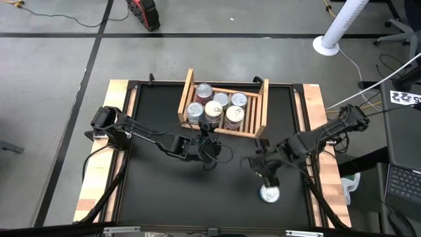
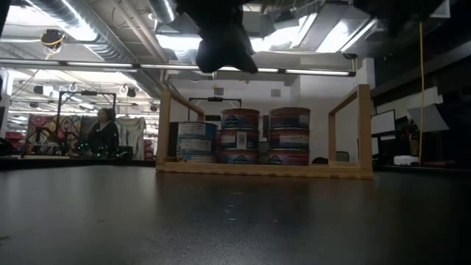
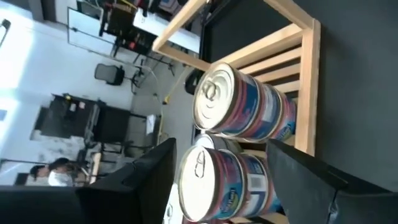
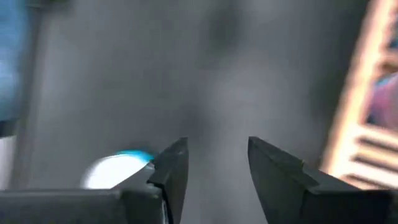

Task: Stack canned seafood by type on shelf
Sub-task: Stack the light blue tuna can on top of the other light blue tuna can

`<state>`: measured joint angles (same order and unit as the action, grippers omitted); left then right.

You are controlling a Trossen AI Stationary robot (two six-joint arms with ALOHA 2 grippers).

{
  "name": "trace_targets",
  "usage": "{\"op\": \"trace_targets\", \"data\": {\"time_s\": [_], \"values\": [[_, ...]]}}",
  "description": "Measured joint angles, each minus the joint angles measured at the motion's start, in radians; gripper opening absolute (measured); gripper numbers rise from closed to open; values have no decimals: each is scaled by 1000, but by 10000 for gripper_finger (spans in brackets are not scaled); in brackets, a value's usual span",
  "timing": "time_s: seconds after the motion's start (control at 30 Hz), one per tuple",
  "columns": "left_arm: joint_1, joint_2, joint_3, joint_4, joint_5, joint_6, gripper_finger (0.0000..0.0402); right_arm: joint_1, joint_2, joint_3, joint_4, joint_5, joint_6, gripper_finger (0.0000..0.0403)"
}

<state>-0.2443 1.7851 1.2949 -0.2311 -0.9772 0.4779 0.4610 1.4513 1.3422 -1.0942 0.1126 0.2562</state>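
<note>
The wooden shelf (image 1: pixel 262 108) stands at the table's far middle and holds several tins of canned seafood (image 1: pixel 216 108). In the low view they stand in stacks (image 2: pixel 240 137) on its slatted base. My left gripper (image 1: pixel 210 153) hovers open just in front of the shelf's near board, facing two stacks (image 3: pixel 239 106) with nothing between its fingers. One tin with a silvery lid (image 1: pixel 270 194) rests flat on the dark table near the front right. My right gripper (image 1: pixel 266 175) hangs open above and just beyond it, pointing down. The tin's blue rim (image 4: pixel 118 167) shows beside its left finger.
The dark table top (image 1: pixel 158 191) lies open at the left and the near side. Cables and a laptop (image 1: pixel 401 184) sit off the table's right edge. A person (image 2: pixel 103 134) sits far off in the room behind.
</note>
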Motion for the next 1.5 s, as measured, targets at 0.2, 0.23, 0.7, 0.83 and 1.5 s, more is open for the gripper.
{"op": "trace_targets", "data": {"time_s": [0.2,0.23,0.7,0.83,1.5], "values": [[-2,0,0,-22,90,-57,244,149,0,-42,3,-80,232,166],[-5,0,-1,-23,106,-62,244,177,1,-56,4,-80,276,166],[-13,0,-1,-21,122,-111,244,473,1,-254,320,-61,481,166],[-13,0,-1,-21,122,-112,244,522,1,-301,388,-32,481,166],[-13,1,-1,-21,122,-140,244,561,9,-462,399,-10,502,166]]}}
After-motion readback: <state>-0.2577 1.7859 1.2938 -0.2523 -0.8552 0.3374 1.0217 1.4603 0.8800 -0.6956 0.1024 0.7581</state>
